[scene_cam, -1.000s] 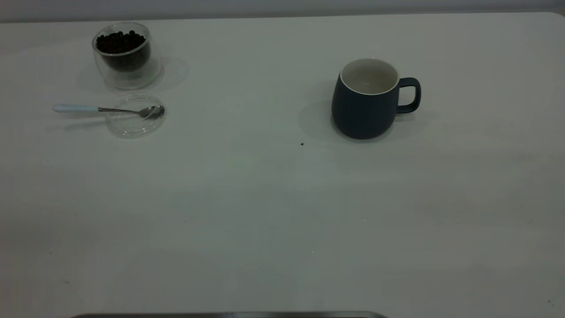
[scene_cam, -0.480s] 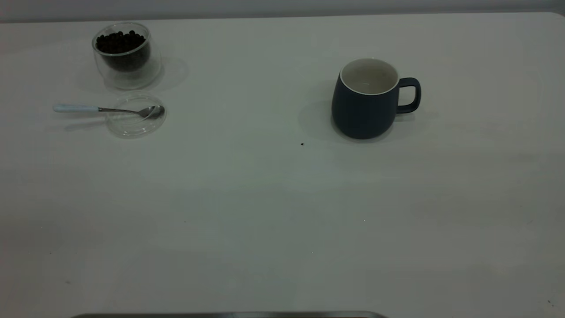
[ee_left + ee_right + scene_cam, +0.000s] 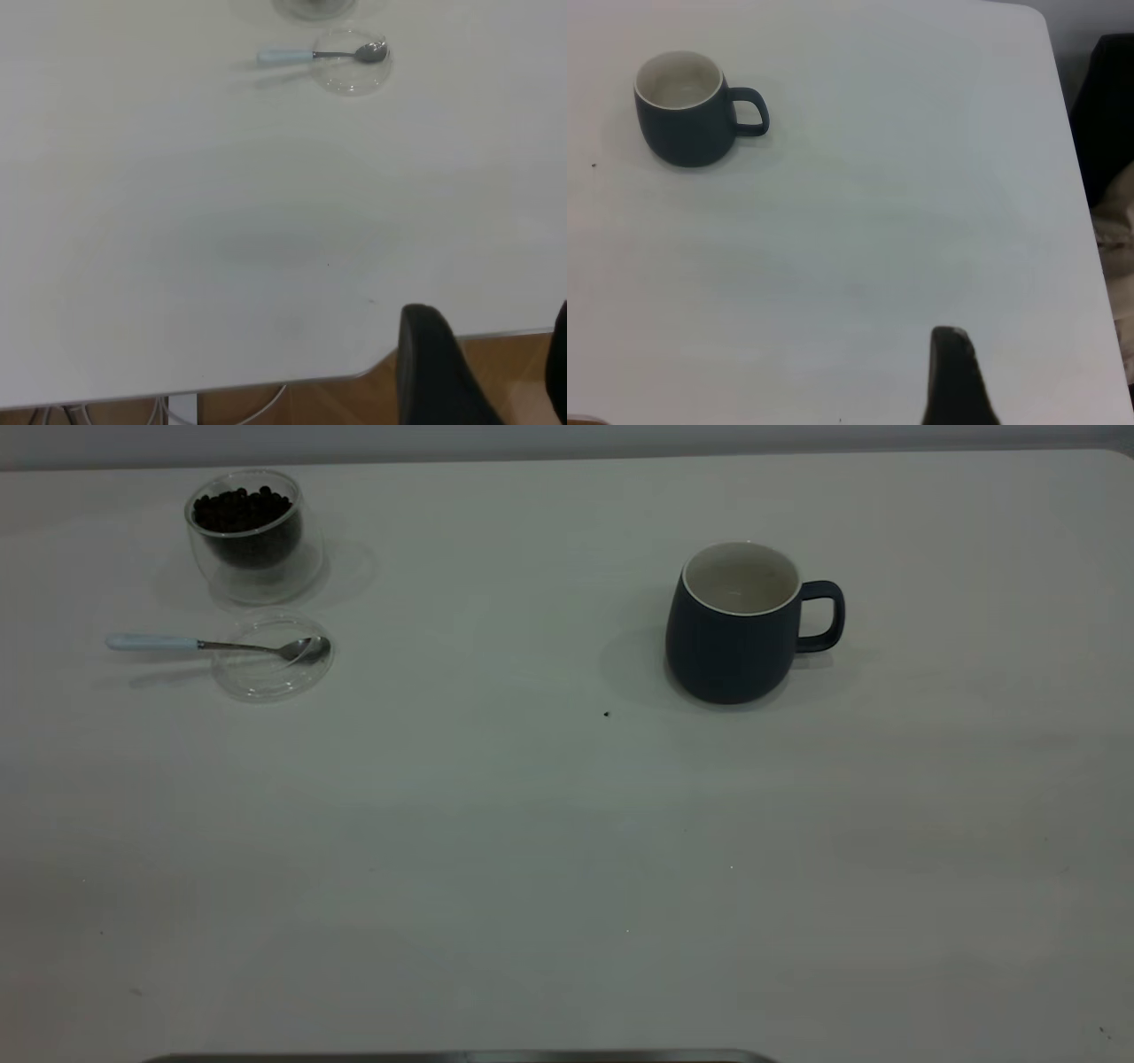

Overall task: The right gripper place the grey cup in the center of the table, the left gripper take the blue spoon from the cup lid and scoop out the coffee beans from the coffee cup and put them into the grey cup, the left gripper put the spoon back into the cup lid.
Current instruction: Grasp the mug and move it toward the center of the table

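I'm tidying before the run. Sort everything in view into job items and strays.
Job:
- dark blue-grey ceramic mug
- clear double-walled glass cup of dark coffee beans
- clear round lid
- metal teaspoon with pale blue handle, bowl in the lid
- off-white table
- left gripper and right gripper, parked away from the items

Strays:
- tiny dark speck near the mug
- white cable below the table edge

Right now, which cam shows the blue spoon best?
Exterior view: the blue spoon shows whole and close, its bowl resting in the cup lid. The left wrist view has it small and far off. The right wrist view misses it.
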Motion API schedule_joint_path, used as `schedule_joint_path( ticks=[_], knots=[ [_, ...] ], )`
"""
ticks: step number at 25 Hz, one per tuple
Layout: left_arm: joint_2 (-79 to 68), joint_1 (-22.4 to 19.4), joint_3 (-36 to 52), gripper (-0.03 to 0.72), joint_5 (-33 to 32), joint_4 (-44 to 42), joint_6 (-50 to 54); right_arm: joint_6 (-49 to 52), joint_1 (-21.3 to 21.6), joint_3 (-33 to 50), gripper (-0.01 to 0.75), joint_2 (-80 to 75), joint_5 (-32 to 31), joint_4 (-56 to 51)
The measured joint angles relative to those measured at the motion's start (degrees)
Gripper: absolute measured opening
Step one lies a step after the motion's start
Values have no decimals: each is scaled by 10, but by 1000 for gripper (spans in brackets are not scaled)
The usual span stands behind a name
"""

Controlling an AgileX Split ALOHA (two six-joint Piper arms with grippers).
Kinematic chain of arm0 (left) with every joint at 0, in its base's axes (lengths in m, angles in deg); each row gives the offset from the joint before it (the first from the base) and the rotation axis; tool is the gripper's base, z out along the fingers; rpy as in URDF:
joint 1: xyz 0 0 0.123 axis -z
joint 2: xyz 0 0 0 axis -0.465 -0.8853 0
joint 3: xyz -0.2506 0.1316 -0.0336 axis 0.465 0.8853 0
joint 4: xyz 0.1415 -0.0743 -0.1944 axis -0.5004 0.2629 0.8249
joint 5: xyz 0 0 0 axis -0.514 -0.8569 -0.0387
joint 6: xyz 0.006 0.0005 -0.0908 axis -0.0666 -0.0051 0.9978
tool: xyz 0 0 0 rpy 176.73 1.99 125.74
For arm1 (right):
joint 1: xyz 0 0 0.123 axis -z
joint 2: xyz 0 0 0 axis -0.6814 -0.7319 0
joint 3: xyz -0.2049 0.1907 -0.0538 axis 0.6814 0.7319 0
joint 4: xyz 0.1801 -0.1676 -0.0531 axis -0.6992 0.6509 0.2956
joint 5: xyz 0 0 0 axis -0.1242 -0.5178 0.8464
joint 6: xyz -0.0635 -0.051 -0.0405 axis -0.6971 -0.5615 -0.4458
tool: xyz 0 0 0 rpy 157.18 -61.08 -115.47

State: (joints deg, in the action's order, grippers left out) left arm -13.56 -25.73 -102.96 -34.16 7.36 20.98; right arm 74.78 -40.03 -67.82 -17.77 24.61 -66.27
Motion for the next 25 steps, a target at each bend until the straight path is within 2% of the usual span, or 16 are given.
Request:
schedule_joint_path(
  ticks=[16,25],
  knots=[
    [0,0,0,379,0,0,0,1,0,0,453,0,0,-1],
    [0,0,0,379,0,0,0,26,0,0,453,0,18,-74]
  ],
)
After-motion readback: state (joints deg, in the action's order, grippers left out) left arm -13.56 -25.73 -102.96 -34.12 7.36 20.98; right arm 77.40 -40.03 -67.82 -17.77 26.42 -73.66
